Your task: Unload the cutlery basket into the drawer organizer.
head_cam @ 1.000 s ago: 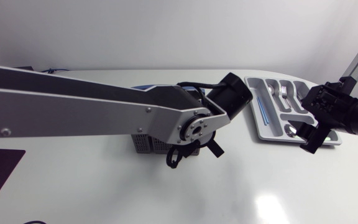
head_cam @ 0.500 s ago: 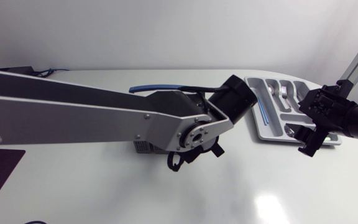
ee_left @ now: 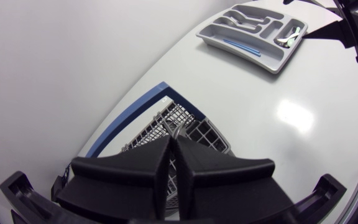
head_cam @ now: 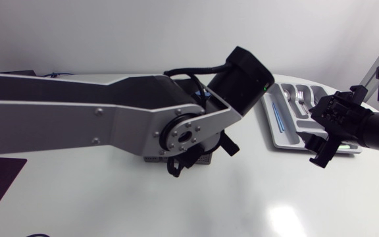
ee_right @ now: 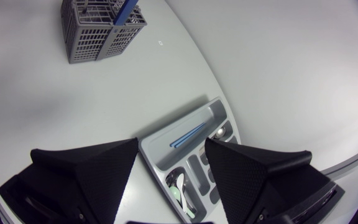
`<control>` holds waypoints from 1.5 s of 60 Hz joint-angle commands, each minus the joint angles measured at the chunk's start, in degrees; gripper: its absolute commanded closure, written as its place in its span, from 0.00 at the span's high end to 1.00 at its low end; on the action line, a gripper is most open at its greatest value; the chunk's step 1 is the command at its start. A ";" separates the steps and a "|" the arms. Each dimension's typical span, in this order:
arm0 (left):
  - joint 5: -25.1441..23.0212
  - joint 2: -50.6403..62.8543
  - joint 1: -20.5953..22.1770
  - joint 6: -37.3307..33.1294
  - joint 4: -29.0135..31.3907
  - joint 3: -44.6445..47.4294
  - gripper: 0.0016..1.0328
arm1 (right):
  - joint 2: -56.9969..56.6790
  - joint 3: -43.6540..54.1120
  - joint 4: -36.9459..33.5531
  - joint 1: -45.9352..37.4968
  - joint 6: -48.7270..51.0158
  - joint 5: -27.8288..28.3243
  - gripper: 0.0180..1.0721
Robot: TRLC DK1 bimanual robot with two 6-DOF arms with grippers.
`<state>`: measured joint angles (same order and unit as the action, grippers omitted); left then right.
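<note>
Shiny white table [ee_left: 278,149] with a bright spot of light, grey cutlery basket [ee_left: 143,134] with a blue handle [ee_left: 126,121] under my left fingers [ee_left: 171,144], squeezed on a thin silver piece [ee_left: 174,129], my right fingers [ee_right: 171,142] spread wide over the grey drawer organizer [ee_right: 153,148].

No writing, number or sign can be read in any view. The left arm [head_cam: 77,112], the drawer organizer [ee_left: 261,60] and the cutlery basket [ee_right: 98,38] show plain surfaces. A tiny green speck on the left arm's black wrist link [head_cam: 266,84] may be an indicator lamp, but it is too small to tell.
</note>
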<state>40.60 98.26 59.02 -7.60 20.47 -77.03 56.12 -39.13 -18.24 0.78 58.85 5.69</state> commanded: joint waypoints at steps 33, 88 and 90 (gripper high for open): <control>-7.64 -14.23 0.39 3.99 1.06 3.73 0.04 | -4.61 -1.56 -5.93 12.32 -15.52 2.22 0.74; -37.35 -10.46 -9.54 20.43 10.03 -2.59 0.04 | 8.83 -14.30 -9.62 27.61 -37.84 16.19 0.49; -37.44 -10.46 -9.54 20.52 10.03 -2.59 0.04 | 9.45 -14.57 -9.45 27.96 -38.20 16.19 0.48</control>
<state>4.27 86.78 50.26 11.00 30.20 -77.34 63.64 -52.14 -28.12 27.75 22.96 21.43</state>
